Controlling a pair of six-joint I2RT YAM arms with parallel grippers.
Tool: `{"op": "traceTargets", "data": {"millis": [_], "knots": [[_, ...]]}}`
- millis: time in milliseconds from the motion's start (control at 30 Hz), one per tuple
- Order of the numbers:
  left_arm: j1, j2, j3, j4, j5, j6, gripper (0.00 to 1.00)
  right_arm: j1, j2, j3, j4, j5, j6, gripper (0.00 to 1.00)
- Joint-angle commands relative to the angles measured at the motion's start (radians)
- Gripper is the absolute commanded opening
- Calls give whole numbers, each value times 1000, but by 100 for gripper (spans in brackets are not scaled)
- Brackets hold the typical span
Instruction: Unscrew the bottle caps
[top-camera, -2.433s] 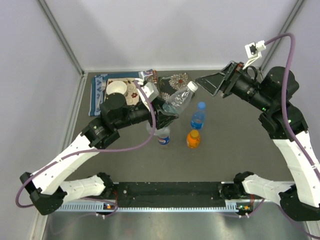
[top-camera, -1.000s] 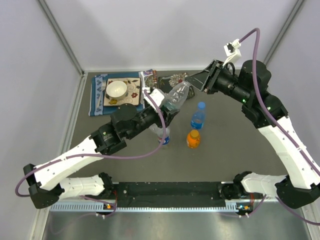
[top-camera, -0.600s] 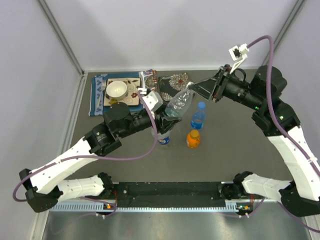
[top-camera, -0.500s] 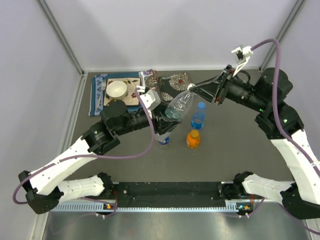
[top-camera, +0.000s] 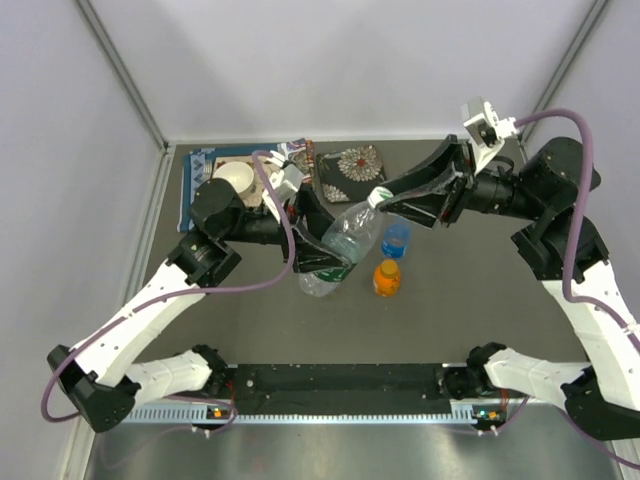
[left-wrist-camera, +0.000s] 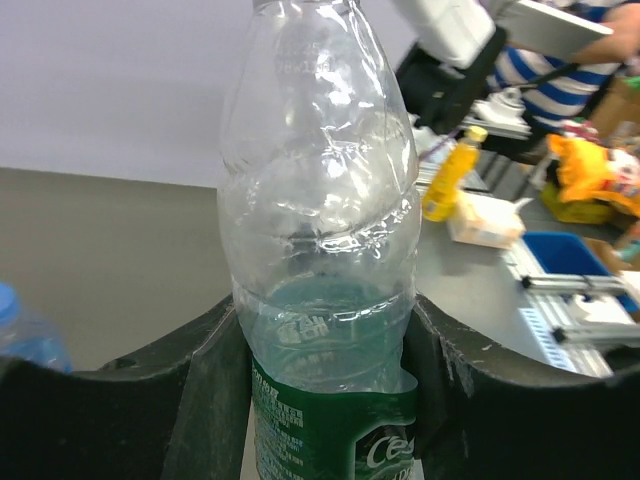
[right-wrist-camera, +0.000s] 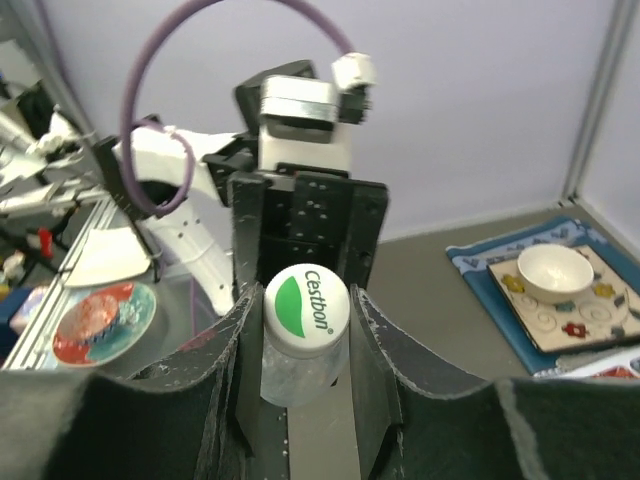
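A clear bottle with a green label (top-camera: 345, 235) hangs tilted above the table, its white cap (top-camera: 378, 197) pointing up and to the right. My left gripper (top-camera: 322, 258) is shut on its body at the label; in the left wrist view the bottle (left-wrist-camera: 320, 250) fills the gap between both fingers (left-wrist-camera: 215, 400). My right gripper (top-camera: 388, 203) is shut on the cap (right-wrist-camera: 306, 299), one finger pressed to each side. The blue-tinted bottle (top-camera: 396, 237) and the short orange bottle (top-camera: 387, 277) stand upright just right of the held one.
A white bowl (top-camera: 234, 178) sits on a patterned tray on a blue mat at the back left. A dark floral mat (top-camera: 352, 164) lies behind the bottles. Enclosure walls ring the grey table (top-camera: 470, 300). The arm bases stand along the near edge.
The left arm has carried the green-label bottle nearer and raised it towards the camera. The right gripper has come in from the right and stays with the cap.
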Motion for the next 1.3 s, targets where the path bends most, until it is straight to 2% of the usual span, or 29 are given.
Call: {"op": "traceTargets", "data": {"millis": [0,167,433,667,733,767,867,967,1200,1233,1267], "knots": [[4,31,7,283,205,-193,42,14,2,-29,25,-272,-94,0],[4,65,-4,393,261,-276,40,14,7,-40,30,-409,-135,0],[4,75,-6,410,292,-295,40,14,10,-60,24,-576,-172,0],[6,68,3,345,283,-233,41,12,-4,-92,19,-500,-169,0],[6,59,16,234,243,-149,40,8,-11,-94,15,-425,-162,12],[7,56,26,192,231,-118,40,5,-16,-91,7,-405,-155,23],[6,41,39,94,171,-32,40,2,-21,-80,-7,-347,-152,34],[6,30,46,32,117,33,40,0,-25,-69,-14,-297,-149,41],[6,10,43,-21,50,83,40,2,-30,-58,-37,-216,-148,46],[6,9,43,-23,48,86,40,2,-30,-58,-40,-205,-148,48],[6,10,43,-25,38,89,40,2,-30,-57,-40,-198,-146,55]]}}
